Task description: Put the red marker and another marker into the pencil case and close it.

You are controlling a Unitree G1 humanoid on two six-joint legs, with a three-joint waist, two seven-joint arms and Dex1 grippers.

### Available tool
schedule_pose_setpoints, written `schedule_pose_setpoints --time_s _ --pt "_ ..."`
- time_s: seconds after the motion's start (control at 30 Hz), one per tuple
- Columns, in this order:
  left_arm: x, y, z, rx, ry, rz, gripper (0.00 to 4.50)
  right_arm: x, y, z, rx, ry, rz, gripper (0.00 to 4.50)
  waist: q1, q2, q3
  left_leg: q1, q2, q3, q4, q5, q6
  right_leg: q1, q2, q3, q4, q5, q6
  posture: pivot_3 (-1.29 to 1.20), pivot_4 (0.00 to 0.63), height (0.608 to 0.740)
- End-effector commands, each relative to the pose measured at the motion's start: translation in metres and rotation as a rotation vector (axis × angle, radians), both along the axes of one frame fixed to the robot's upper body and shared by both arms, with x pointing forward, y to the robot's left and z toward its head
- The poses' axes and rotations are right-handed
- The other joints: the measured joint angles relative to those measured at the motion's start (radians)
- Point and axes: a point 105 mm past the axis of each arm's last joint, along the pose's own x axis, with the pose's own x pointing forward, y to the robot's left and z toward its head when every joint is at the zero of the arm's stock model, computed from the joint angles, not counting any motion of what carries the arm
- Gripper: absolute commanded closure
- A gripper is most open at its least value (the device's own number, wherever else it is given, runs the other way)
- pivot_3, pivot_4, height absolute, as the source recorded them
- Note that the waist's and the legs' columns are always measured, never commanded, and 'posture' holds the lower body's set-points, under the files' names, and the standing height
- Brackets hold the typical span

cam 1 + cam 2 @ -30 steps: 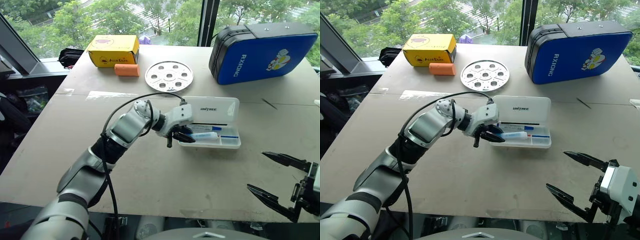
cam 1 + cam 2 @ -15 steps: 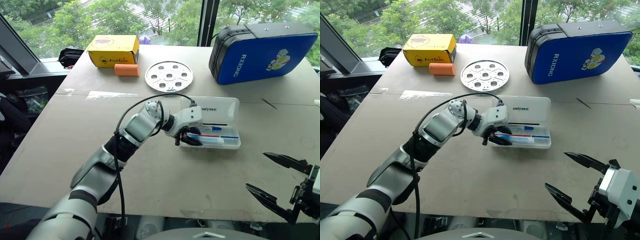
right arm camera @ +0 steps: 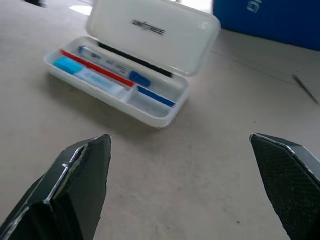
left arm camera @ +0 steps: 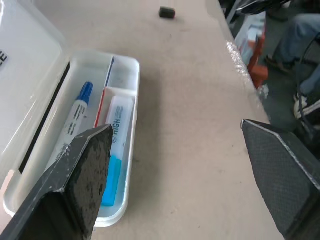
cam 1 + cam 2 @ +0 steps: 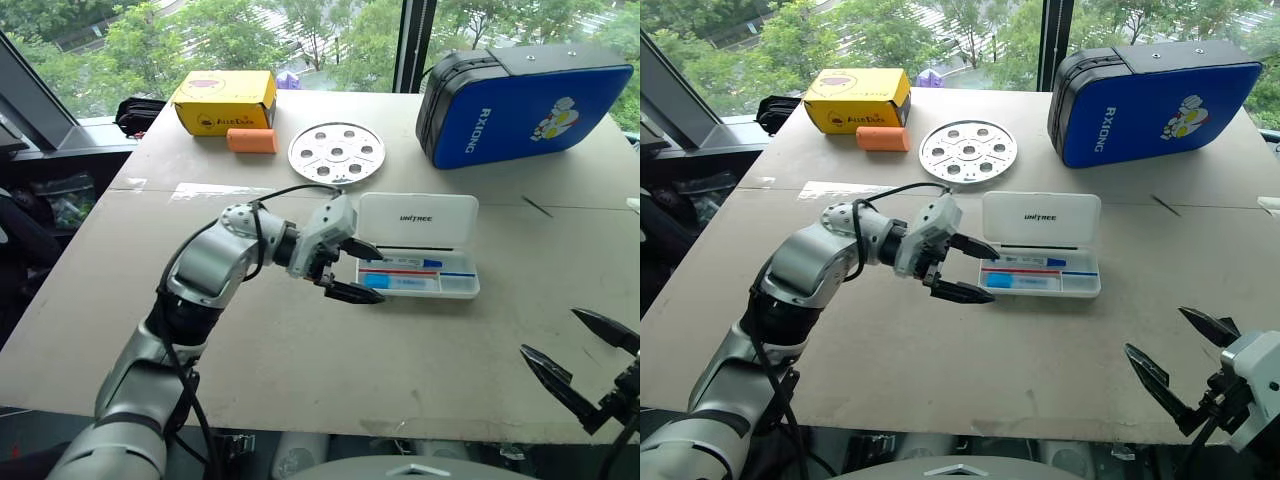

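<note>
Far left of the pencil case and further back on the matte grey table stands a yellow cardboard box, with a small orange block with rounded ends just in front of it. Nearer to the pencil case, behind its left end, lies a round flat metal disc with holes. The left gripper hangs just beside the left end of the pencil case, its two black pointed fingers spread wide and holding nothing; one second ago it was nearly closed over the tray, and now it has pulled back and opened. The pencil case is a flat rectangular box of white translucent plastic, its hinged lid with small black lettering standing open. In its tray lie a thin red marker, a white marker with a blue cap, and a white marker with a light blue end that was not lying there a second ago. Behind the case, to the right, leans a big glossy blue zip case. Well in front of the pencil case, to the right, the right gripper is wide open and empty, and it sits further right than before.
</note>
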Motion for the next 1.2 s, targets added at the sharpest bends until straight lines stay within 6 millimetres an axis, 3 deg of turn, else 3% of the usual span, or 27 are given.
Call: schedule_pose_setpoints --time_s 0.03,0.2,0.33,0.47,0.57,0.8,0.83,0.93,1.0,1.1,1.2 --pt "-0.023 0.004 0.024 -0.084 -0.046 -0.081 0.34 0.010 -0.038 -0.008 0.012 0.067 -0.211 0.00 0.001 0.000 0.000 0.000 0.000 0.001 0.000 0.000 0.000 0.000 -0.001 0.000 0.000 0.000 0.000 0.00 0.150 0.740" --pt "-0.041 0.000 0.026 -0.110 -0.053 -0.123 0.34 0.033 -0.062 -0.016 0.010 0.150 -0.351 0.00 0.002 0.002 0.000 0.000 -0.003 0.001 0.000 0.000 0.000 0.000 -0.002 0.001 0.000 0.000 -0.001 0.00 0.150 0.740" --pt "-0.048 -0.005 0.026 -0.120 -0.058 -0.123 0.34 0.043 -0.068 -0.027 -0.023 0.250 -0.360 0.00 0.001 0.002 0.000 0.000 -0.003 0.001 0.000 0.000 0.000 0.000 -0.001 0.001 0.000 0.000 0.000 0.00 0.150 0.740" --pt "-0.050 -0.007 0.026 -0.128 -0.062 -0.121 0.34 0.049 -0.092 -0.041 -0.039 0.340 -0.467 0.00 0.001 0.002 0.000 0.000 -0.004 0.001 0.000 0.000 0.000 0.000 0.000 0.001 0.000 0.000 0.000 0.00 0.150 0.740" --pt "-0.051 -0.008 0.026 -0.128 -0.063 -0.122 0.29 0.048 -0.094 -0.049 -0.029 0.392 -0.457 0.89 0.002 0.002 0.000 0.000 -0.004 0.001 0.000 0.000 0.000 0.000 0.000 0.000 0.000 0.000 0.000 0.00 0.150 0.740" --pt "-0.048 -0.006 0.024 -0.126 -0.061 -0.119 0.29 0.055 -0.091 -0.058 -0.015 0.422 -0.392 4.21 -0.003 0.002 0.000 0.001 -0.004 0.001 0.000 0.000 0.000 0.000 0.001 0.001 0.000 0.000 0.001 0.00 0.150 0.740" --pt "-0.048 -0.006 0.024 -0.126 -0.061 -0.117 0.29 0.056 -0.091 -0.057 -0.015 0.416 -0.381 4.48 -0.003 0.001 0.000 0.001 -0.004 0.001 0.000 0.000 0.000 0.000 0.001 0.001 0.000 0.000 0.001 0.00 0.150 0.740" --pt "-0.047 -0.005 0.023 -0.129 -0.060 -0.111 0.29 0.059 -0.086 -0.051 -0.018 0.386 -0.337 4.48 -0.003 0.001 0.000 0.000 -0.004 0.001 0.000 0.000 0.000 0.000 0.001 0.001 0.000 0.000 0.001 0.00 0.150 0.740" --pt "-0.044 -0.002 0.022 -0.134 -0.063 -0.080 0.29 0.065 -0.066 -0.036 -0.085 0.326 -0.172 4.48 -0.004 0.002 0.000 0.001 -0.004 0.001 0.000 0.000 0.000 0.000 0.001 0.001 0.000 0.000 0.001 0.00 0.150 0.740" --pt "-0.030 0.005 0.019 -0.168 -0.187 0.073 0.29 0.072 -0.007 -0.010 -0.203 0.235 0.209 4.48 -0.021 0.007 0.000 0.001 -0.004 0.002 0.000 0.000 0.000 0.000 0.001 0.002 0.000 0.000 0.001 0.00 0.150 0.740" --pt "-0.043 0.015 0.014 -0.173 -0.125 0.049 0.29 0.086 0.032 0.004 -0.232 0.206 0.419 4.48 -0.035 0.002 0.002 0.003 -0.001 0.002 -0.001 0.000 0.000 0.000 0.005 0.002 0.000 0.000 0.001 0.00 0.150 0.740"
